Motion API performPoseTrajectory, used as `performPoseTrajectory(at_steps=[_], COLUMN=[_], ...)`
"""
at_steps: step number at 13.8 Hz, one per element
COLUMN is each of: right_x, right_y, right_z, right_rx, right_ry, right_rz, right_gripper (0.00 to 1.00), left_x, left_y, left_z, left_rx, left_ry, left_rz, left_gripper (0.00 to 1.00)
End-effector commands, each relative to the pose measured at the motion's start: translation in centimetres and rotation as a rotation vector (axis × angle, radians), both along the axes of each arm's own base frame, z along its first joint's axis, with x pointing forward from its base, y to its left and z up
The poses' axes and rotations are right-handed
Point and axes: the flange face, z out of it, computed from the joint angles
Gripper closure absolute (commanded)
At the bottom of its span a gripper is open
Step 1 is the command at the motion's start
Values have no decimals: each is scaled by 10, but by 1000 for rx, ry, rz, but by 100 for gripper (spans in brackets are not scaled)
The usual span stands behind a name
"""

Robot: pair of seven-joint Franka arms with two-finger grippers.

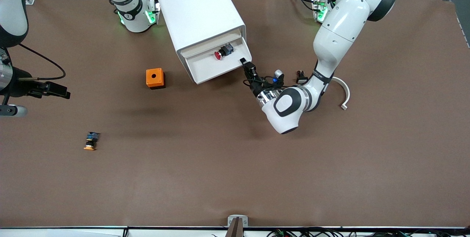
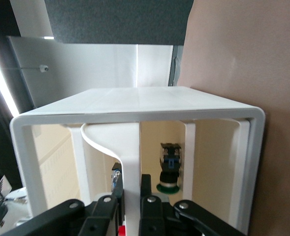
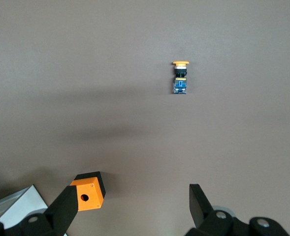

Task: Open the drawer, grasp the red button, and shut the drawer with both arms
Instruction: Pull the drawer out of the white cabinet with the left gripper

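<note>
Two grippers | right gripper (image 1: 67, 93) spread wide, empty, waiting over the table at eight o'clock of the cabinet (image 1: 200, 13) | drawer (image 1: 209, 69) stands open, button (image 1: 223, 51) lying inside by the cabinet mouth | left gripper (image 1: 244, 62) clenched on the drawer front's three o'clock corner | judgement: left holds the drawer steady; right still has to cross to the button, clear of the cabinet lip.

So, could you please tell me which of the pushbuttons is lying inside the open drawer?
The red-capped button: it lies in the pulled-out second drawer from the top of the white cabinet, while the orange-capped button lies on the bare table.

Orange-capped button (image 3: 180, 77), orange box (image 3: 88, 191).
</note>
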Motion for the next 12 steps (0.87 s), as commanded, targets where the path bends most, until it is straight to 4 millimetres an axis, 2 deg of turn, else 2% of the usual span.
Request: performPoseTrajectory(at_steps=[1, 4, 7, 9, 11, 12], right_x=[2, 2, 0, -4, -10, -17], right_y=[0, 12, 42, 78, 120, 146], right_z=[1, 2, 2, 2, -2, -4], right_rx=[1, -7, -20, -31, -51, -50], right_ry=[7, 11, 23, 43, 55, 66], right_rz=[-1, -72, -161, -229, -292, -316], right_gripper=[0, 0, 0, 0, 0, 0], left_x=[17, 29, 39, 41, 45, 50], left_y=[13, 28, 42, 46, 50, 58], left_z=[2, 2, 2, -2, -6, -7], left_rx=[-19, -25, -25, -20, -24, -41], left_ry=[21, 15, 14, 18, 17, 6], left_rz=[61, 91, 118, 128, 138, 156], left_gripper=[91, 89, 88, 83, 61, 55])
